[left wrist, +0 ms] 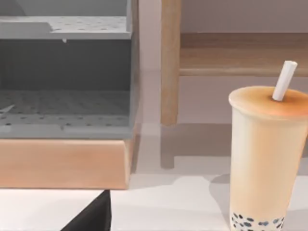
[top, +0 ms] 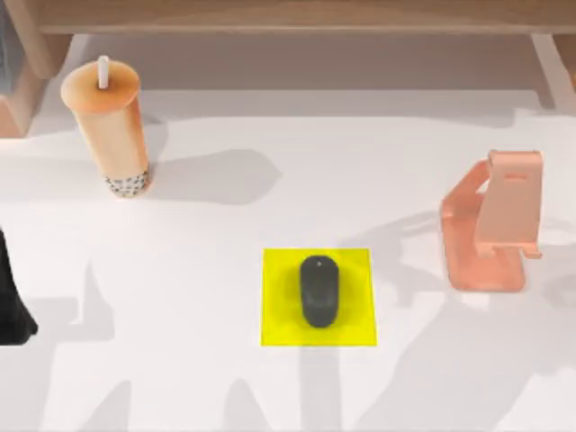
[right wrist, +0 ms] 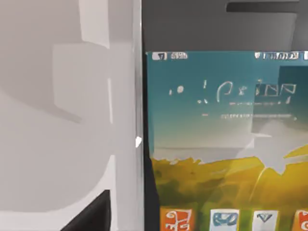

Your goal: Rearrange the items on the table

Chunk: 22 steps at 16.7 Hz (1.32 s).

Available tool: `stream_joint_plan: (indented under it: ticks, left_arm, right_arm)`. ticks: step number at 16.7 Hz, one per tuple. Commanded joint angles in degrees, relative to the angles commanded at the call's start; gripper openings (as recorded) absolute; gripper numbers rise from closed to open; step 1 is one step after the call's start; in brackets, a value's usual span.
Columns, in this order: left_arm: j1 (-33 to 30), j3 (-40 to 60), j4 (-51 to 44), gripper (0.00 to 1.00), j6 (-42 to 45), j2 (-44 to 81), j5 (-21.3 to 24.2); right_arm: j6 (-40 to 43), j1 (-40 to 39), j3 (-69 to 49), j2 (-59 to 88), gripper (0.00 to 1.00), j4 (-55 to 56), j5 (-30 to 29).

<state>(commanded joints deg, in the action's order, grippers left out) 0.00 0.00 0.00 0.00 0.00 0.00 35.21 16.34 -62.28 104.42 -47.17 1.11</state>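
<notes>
The orange bubble-tea cup [top: 106,126] with a white straw stands upright at the table's [top: 180,288] back left; in the left wrist view the cup [left wrist: 264,154] is close, boba showing at its base. A black mouse [top: 319,291] rests on a yellow square pad [top: 279,315] at the table's middle. My left arm [top: 13,301] is a dark shape at the left edge, well short of the cup. The right wrist view looks straight onto the smartphone [right wrist: 216,144], with its colourful screen lit, beside a white surface.
A salmon-pink phone stand [top: 493,225] stands at the right with nothing on it. A wooden shelf [top: 288,13] runs along the back. The left wrist view has a grey perforated rack [left wrist: 65,72] on a wooden base, beside a shelf post [left wrist: 170,62].
</notes>
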Motion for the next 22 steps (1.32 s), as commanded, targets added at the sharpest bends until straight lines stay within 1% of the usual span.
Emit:
stream_joint_plan:
  ticks: [4, 8, 21, 22]
  left_arm:
    - [0.0, 0.0, 0.0, 1.0, 0.0, 0.0, 0.0]
    - [0.0, 0.0, 0.0, 1.0, 0.0, 0.0, 0.0]
    - [0.0, 0.0, 0.0, 1.0, 0.0, 0.0, 0.0]
    - [0.0, 0.0, 0.0, 1.0, 0.0, 0.0, 0.0]
  right_arm:
    - [-0.12, -0.07, 3.73, 3.21, 1.0, 6.86, -0.01]
    - [-0.13, -0.08, 3.93, 3.41, 1.0, 7.17, -0.01]
    - [-0.13, -0.08, 3.93, 3.41, 0.02, 7.17, -0.01]
    - [-0.13, -0.08, 3.93, 3.41, 0.0, 7.17, -0.01]
